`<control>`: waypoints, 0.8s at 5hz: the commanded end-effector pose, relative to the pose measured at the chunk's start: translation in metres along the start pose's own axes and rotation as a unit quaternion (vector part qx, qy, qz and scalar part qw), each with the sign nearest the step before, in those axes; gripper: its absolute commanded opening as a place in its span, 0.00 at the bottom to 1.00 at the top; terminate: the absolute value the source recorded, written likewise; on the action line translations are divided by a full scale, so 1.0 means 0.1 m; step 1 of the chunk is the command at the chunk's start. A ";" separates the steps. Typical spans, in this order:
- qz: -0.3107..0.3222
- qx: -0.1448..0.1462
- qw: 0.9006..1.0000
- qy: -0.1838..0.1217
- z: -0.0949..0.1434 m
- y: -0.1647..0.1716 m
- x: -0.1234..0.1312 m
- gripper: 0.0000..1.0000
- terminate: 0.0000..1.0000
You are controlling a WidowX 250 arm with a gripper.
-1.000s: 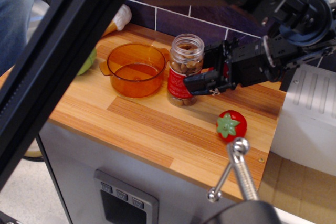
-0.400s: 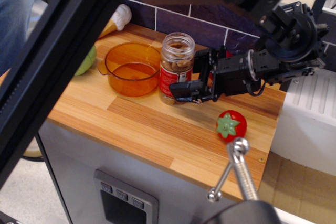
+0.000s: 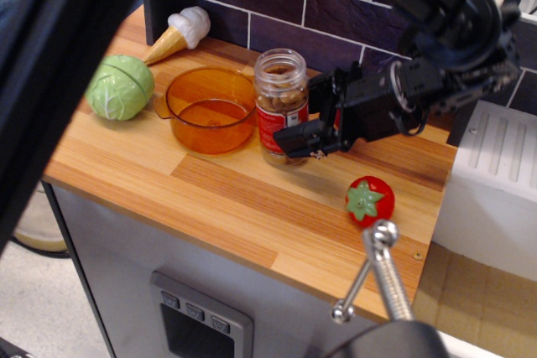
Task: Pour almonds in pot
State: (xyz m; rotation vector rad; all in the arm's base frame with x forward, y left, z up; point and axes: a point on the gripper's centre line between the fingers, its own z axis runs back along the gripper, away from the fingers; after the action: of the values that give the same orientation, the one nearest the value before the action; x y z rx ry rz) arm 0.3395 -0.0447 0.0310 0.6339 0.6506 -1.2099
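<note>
On the wooden table (image 3: pixel 252 207), the clear jar (image 3: pixel 281 106) holding the almonds (image 3: pixel 283 106) stands upright near the back edge, roughly midway along it, its mouth open at the top. A red and white label wraps its lower half; the writing on it is too small to read. The black gripper (image 3: pixel 304 130) reaches in from the right side, its fingers (image 3: pixel 299 134) closed around the jar at label height, one in front of the jar and the other hidden behind it. Just beside the jar, toward the left, sits the translucent orange pot (image 3: pixel 211 110), round and wider than the jar, with a small handle showing on its left side; whether jar and pot touch cannot be told. Further left, near the table's left edge, lies a green cabbage (image 3: pixel 120 87), and behind it, by the back left corner against the dark tiled wall (image 3: pixel 336 18), an ice cream cone toy (image 3: pixel 178 31) lies on its side. A red tomato toy (image 3: pixel 369 199) with a green stem cap rests near the front right corner, well apart from the jar.
</note>
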 end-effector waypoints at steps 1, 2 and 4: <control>-0.023 0.003 0.982 -0.188 0.41 0.05 -0.37 0.00 0.00; -0.057 -0.023 0.957 -0.285 0.50 0.11 -0.50 0.00 0.00; -0.059 -0.032 0.908 -0.414 0.46 0.07 -0.60 0.00 0.00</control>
State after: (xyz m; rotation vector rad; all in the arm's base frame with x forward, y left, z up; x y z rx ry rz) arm 0.3392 -0.0447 0.0835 -0.0841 0.0457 -1.4005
